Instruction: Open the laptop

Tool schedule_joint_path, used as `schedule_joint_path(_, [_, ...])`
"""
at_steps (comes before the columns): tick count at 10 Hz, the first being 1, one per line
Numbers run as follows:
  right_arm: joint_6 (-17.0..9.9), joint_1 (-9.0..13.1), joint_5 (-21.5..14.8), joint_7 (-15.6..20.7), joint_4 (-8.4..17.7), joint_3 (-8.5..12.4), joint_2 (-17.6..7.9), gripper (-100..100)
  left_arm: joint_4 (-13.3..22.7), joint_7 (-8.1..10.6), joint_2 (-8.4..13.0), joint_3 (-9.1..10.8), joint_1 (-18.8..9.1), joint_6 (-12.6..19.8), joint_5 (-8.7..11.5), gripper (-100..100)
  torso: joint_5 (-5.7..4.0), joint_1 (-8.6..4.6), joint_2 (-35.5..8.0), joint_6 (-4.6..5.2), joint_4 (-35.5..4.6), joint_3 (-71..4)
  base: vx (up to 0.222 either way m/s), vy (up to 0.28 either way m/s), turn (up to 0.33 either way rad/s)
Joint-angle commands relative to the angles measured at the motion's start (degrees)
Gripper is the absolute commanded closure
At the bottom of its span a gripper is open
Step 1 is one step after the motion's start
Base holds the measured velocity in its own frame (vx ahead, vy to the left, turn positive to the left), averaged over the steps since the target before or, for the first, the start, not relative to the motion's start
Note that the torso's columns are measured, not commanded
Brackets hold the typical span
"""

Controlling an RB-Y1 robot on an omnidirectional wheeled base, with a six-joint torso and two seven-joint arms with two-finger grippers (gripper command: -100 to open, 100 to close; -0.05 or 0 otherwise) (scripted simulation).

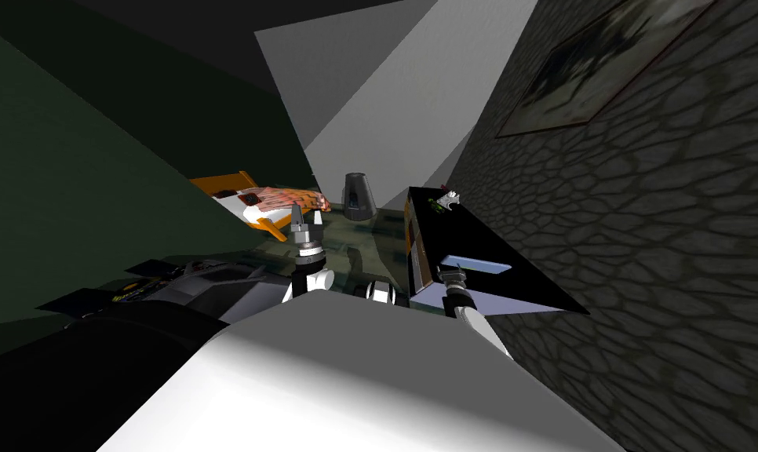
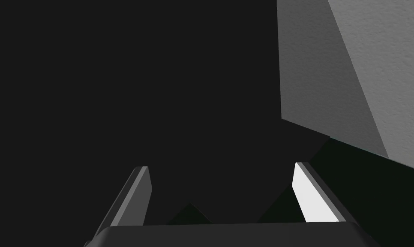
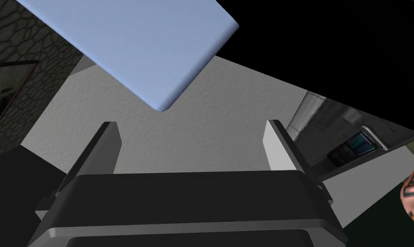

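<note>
The laptop [image 1: 475, 265] is a pale blue flat slab lying on the black top of a long cabinet [image 1: 519, 294] against the stone wall. My right gripper [image 1: 452, 275] is at the laptop's near edge. In the right wrist view, a rounded corner of the laptop [image 3: 129, 47] lies just ahead of the right gripper [image 3: 191, 128], whose fingers [image 3: 279, 146] stand wide open with nothing between them. My left gripper [image 1: 305, 220] is raised over the floor to the left of the cabinet. In its own view the left gripper [image 2: 221, 180] is open and empty.
A small spiky object [image 1: 448, 200] sits at the cabinet's far end. A dark cone-shaped thing [image 1: 357, 196] stands on the floor beyond. An orange-framed bed [image 1: 236, 188] with a patterned blanket [image 1: 287, 200] lies to the left. Dark low furniture [image 1: 173, 282] is near my left side.
</note>
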State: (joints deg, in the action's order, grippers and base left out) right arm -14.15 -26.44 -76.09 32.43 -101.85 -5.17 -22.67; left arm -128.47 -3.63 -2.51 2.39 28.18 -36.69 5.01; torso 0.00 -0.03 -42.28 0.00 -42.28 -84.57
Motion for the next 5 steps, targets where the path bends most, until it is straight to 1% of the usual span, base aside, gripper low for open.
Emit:
schedule_joint_path(1, [-2.8,0.4,-4.3,1.7,1.9,-0.7,-2.2,-100,0.0,0.0,0.0,0.0,0.0,0.0,0.0,0,0.0,0.01,0.0,0.01,0.0,0.0,0.044,-0.031,0.123])
schedule_joint_path(3, [-4.1,0.5,-6.9,2.5,2.9,-1.0,-3.4,-100,0.0,0.0,0.0,0.0,0.0,0.0,0.0,0,0.01,0.05,0.0,0.0,0.0,0.0,0.039,-0.026,0.133])
schedule_joint_path(5, [-5.0,0.6,-8.6,3.0,3.5,-1.1,-4.3,-100,0.0,0.0,0.0,0.0,0.0,0.0,0.0,0,0.01,0.06,0.0,0.01,0.0,0.0,0.023,-0.017,0.079])
